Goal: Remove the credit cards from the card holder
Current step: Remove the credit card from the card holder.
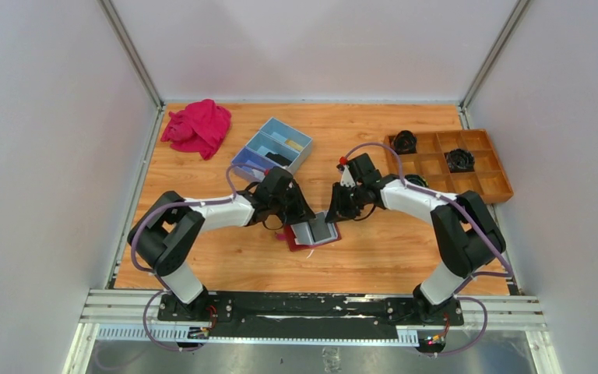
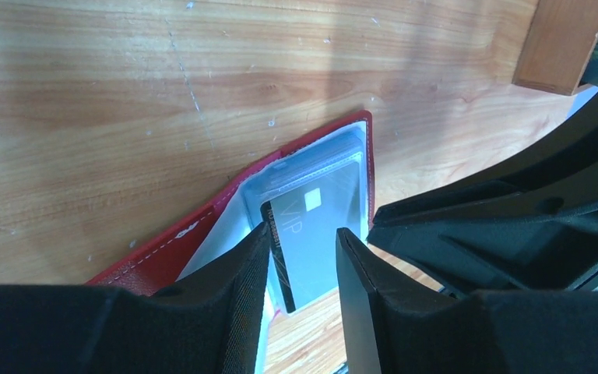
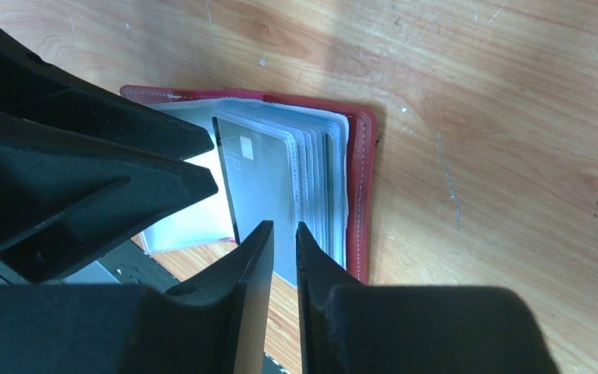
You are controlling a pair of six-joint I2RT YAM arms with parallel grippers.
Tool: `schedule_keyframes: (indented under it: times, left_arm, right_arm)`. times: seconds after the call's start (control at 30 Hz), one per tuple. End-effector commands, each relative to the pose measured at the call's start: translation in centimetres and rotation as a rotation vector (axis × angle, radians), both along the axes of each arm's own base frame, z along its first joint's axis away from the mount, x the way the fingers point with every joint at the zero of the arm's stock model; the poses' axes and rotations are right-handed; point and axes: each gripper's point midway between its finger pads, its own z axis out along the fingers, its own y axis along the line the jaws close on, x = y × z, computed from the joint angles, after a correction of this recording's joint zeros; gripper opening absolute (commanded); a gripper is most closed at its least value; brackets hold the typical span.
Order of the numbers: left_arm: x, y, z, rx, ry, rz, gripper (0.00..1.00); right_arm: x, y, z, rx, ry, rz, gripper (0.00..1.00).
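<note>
Left gripper (image 2: 302, 231) is hanging just over the open card holder (image 2: 163, 243). Its two fingers are standing apart with a clear gap, pinching nothing. Right gripper (image 3: 283, 226) is hanging over the same holder from the other side, its fingers only a little apart, and nothing is sitting between them either.

The holder is lying open and flat on the tabletop (image 1: 405, 249), in the middle, between the two arms. One dark credit card (image 2: 311, 206) is sticking partly out of a see-through pocket, right under both grippers (it is showing the letters VIP). More pockets are lying beside it like pages. I cannot tell if they are holding cards.

I am guessing the card is light, thin, stiff and slippery, while the pockets are soft and floppy. The free end sticking out is looking like the best place to pinch, with the other gripper pressing down the red cover.

Both grippers are sitting very close together, so they could be bumping. Bare wood is lying open nearby. The blue box (image 1: 272, 144), pink cloth (image 1: 198, 125) and brown tray (image 1: 479, 183) are sitting well apart.
</note>
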Motion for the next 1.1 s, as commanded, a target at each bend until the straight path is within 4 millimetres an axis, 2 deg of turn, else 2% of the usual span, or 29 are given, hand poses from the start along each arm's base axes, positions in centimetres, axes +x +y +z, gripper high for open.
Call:
schedule_keyframes:
  times: [0.0, 0.33, 0.57, 0.8, 1.07]
  left_arm:
    - [-1.3, -0.2, -0.7, -0.017, 0.028, -0.044, 0.41]
    - [-2.5, 0.6, -1.7, -0.023, 0.047, -0.039, 0.34]
    - [-2.3, 0.1, -0.7, -0.055, 0.022, -0.049, 0.28]
    - [-2.5, -0.1, -0.1, -0.09, 0.003, -0.068, 0.29]
    - [-2.7, -0.4, 0.0, -0.118, 0.003, -0.073, 0.28]
  right_arm:
    - [-0.8, -0.6, -1.0, -0.003, 0.039, 0.011, 0.21]
    - [-1.8, -0.7, -1.6, 0.011, 0.06, 0.019, 0.18]
    - [-1.8, -0.5, -1.0, 0.031, 0.047, 0.02, 0.16]
    - [-1.3, -0.6, 0.0, 0.034, 0.004, -0.004, 0.16]
    - [-1.1, -0.6, 0.2, 0.033, -0.006, -0.01, 0.16]
